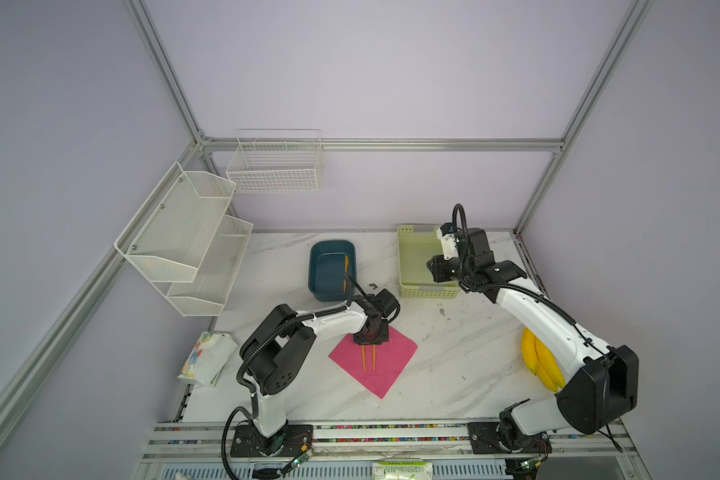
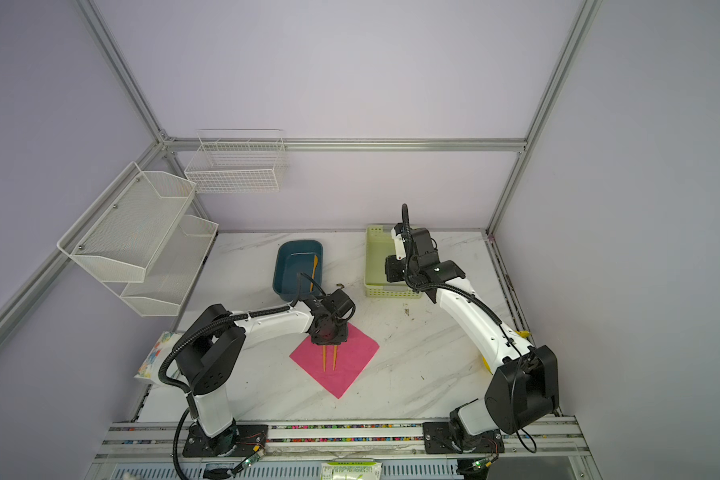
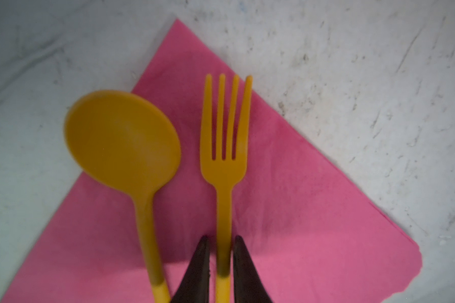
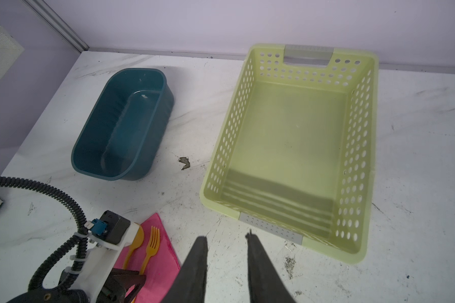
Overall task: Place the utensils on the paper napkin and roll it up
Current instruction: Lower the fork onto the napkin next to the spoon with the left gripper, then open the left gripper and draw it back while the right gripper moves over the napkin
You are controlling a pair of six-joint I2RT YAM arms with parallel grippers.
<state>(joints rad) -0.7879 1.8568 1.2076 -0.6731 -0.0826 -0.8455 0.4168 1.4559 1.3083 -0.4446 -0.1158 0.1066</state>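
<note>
The pink paper napkin (image 1: 391, 368) (image 2: 352, 368) (image 3: 313, 210) (image 4: 163, 262) lies flat, corner-on, mid-table. On it rest an orange spoon (image 3: 124, 139) (image 1: 364, 359) and an orange fork (image 3: 223, 157) (image 1: 374, 357) (image 4: 153, 244), side by side. My left gripper (image 3: 220, 238) (image 1: 371, 341) (image 2: 328, 340) points down over them, its fingers straddling the fork's handle with a sliver of pink on each side. A third orange utensil (image 1: 346, 270) (image 2: 314, 270) lies in the teal tub (image 1: 319, 266); its shape is unclear. My right gripper (image 4: 226, 236) (image 1: 433, 268) hangs open and empty by the green basket.
The green perforated basket (image 4: 229, 131) (image 1: 412, 253) stands at the back right, beside the teal tub (image 4: 90, 126). Yellow bananas (image 1: 541, 361) lie under the right arm. A white floral packet (image 1: 206, 357) sits at the left edge. White wire racks (image 1: 184, 232) hang on the left wall.
</note>
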